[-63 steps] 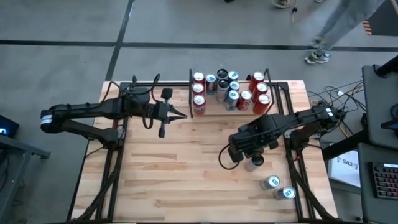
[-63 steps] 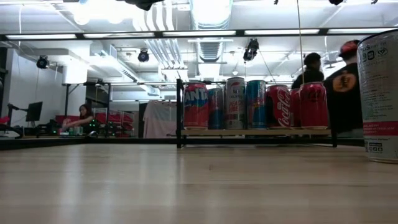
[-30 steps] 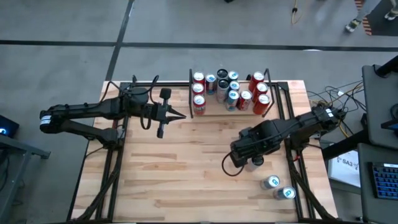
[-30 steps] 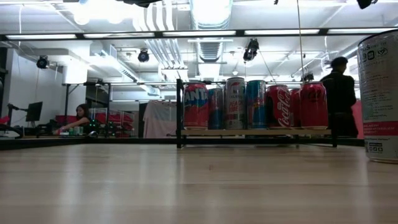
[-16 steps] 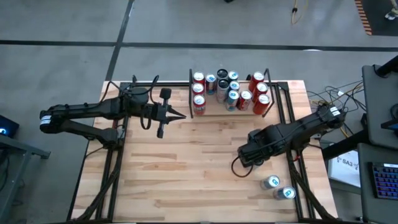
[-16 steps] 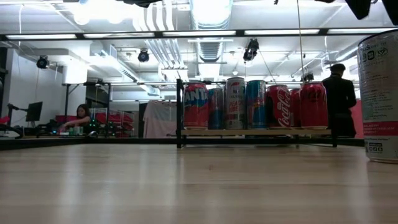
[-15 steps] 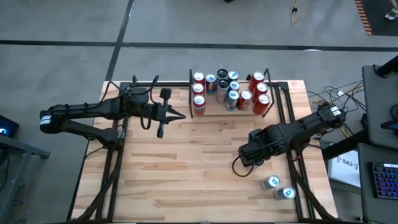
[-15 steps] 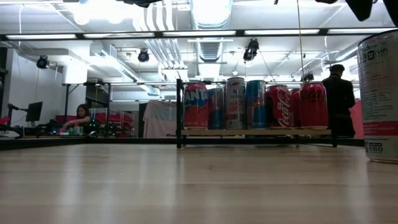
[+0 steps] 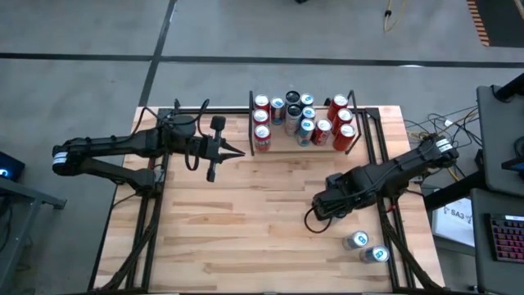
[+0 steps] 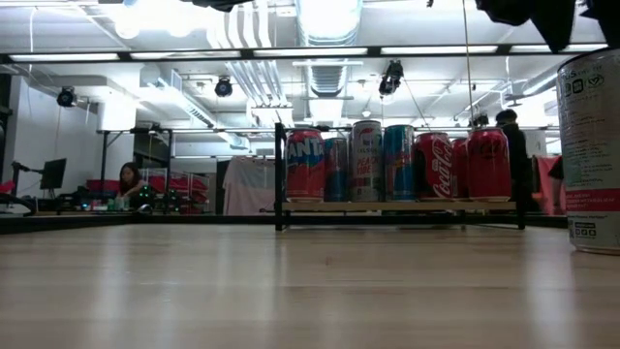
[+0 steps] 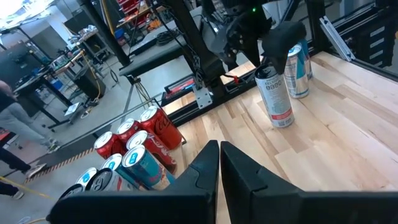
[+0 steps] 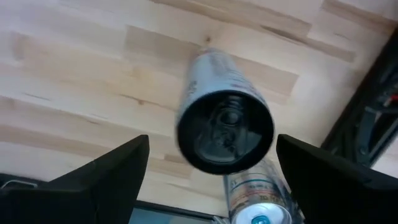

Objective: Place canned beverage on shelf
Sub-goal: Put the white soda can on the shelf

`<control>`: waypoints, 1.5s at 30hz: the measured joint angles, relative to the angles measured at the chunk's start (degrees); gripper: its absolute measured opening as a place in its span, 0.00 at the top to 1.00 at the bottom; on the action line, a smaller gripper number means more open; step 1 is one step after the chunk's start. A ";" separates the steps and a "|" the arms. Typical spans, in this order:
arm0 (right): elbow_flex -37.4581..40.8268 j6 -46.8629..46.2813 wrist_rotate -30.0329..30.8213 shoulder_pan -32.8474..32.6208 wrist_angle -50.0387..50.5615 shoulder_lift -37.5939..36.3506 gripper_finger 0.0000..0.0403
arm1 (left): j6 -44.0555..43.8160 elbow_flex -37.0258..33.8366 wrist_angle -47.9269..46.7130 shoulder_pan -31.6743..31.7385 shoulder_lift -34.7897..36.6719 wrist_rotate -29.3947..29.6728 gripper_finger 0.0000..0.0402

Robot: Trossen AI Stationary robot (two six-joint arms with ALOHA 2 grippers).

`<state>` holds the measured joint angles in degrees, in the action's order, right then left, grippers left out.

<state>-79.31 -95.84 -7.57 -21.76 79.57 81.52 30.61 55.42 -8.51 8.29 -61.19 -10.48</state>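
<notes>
A tall white can with a pink band and a black top stands upright on the table's right side. My right gripper hangs above it, open, one finger on either side of the can's top and clear of it; in the high view the gripper hides the can. The shelf stands at the table's far edge, and several red and blue cans stand upright on its board. My left gripper is shut, hovering left of the shelf with nothing in it.
Two more cans stand near the table's front right corner, close to the right gripper; one shows in the right wrist view. The table's black frame rails run along the right edge. People move in the room beyond the table.
My right gripper has gone a little toward the table's right and near edges and come down over the tall can, entering the low view from above. Its fingers have opened. The can has not moved.
</notes>
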 joint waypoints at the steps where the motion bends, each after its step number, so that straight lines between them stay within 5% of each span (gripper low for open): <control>1: 0.48 -0.36 -0.29 0.00 0.00 0.00 0.15 | 0.00 -0.04 0.02 0.00 0.00 0.00 1.00; 14: 6.54 -0.72 -1.47 0.00 -5.38 0.51 0.16 | 0.22 -0.07 0.02 0.02 0.00 0.00 1.00; 24: 7.63 -3.33 -1.67 0.00 -5.92 1.05 0.39 | 0.22 -0.07 0.02 0.02 -0.02 0.00 1.00; 30: 7.18 -4.10 -1.02 0.02 -6.18 1.06 0.39 | 0.22 -0.07 0.02 0.02 -0.02 0.00 1.00; 37: 2.84 1.08 11.66 0.40 -9.83 1.11 0.39 | -0.40 -0.07 0.11 0.02 -0.47 0.01 1.00; 45: 1.13 19.14 28.70 2.73 -15.82 1.09 0.39 | -10.12 -0.72 0.54 -2.88 -1.26 0.02 1.00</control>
<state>-78.17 -76.70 21.13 -19.03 63.75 82.61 20.49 54.70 -7.97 5.41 -62.45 -10.46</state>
